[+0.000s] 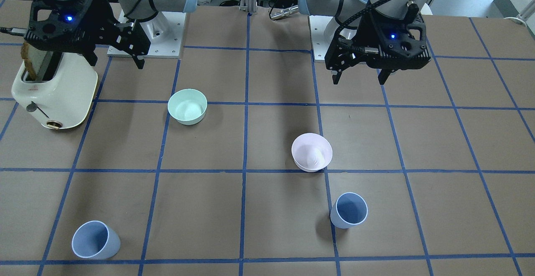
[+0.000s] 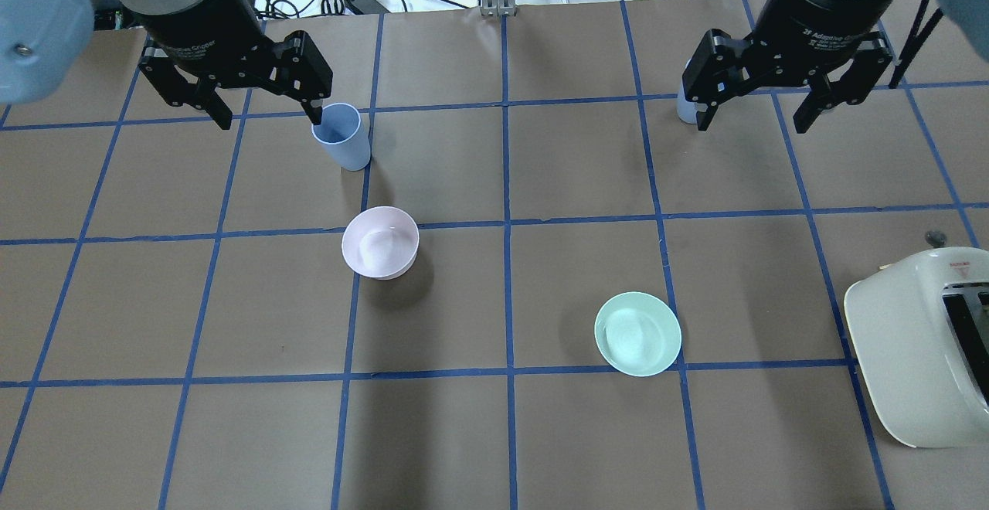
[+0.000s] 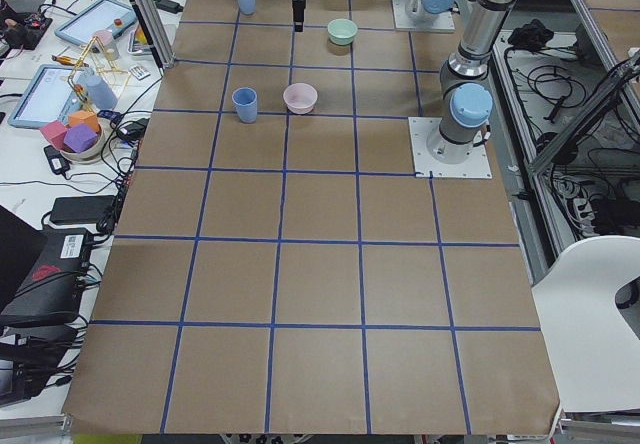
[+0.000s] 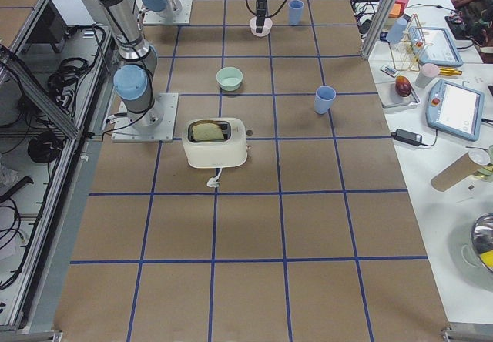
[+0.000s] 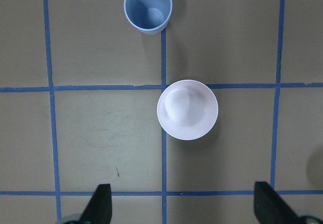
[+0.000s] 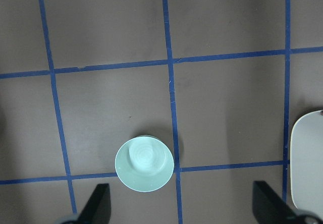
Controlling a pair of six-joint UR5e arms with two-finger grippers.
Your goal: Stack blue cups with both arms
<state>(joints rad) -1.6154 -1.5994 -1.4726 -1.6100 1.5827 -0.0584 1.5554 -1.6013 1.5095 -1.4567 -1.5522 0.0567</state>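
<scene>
Two pale blue cups stand upright and apart on the brown table. One cup [image 1: 349, 211] [image 2: 341, 137] [image 5: 148, 7] is on my left side, beyond the pink bowl. The other cup [image 1: 95, 240] [image 4: 325, 98] is on my right side, and my right gripper mostly hides it in the overhead view [image 2: 684, 108]. My left gripper [image 1: 359, 77] [image 2: 270, 117] [image 5: 184, 209] hangs open and empty high above the table. My right gripper [image 1: 117, 60] [image 2: 753, 124] [image 6: 182, 209] is also open, empty and high. Neither gripper touches a cup.
A pale pink bowl [image 1: 312, 152] [image 2: 380, 242] [image 5: 187, 109] sits near the left cup. A mint-green bowl [image 1: 187, 106] [image 2: 637, 333] [image 6: 144, 163] sits on the right half. A white toaster [image 1: 54, 92] [image 2: 919, 355] with a bread slice stands at the right edge.
</scene>
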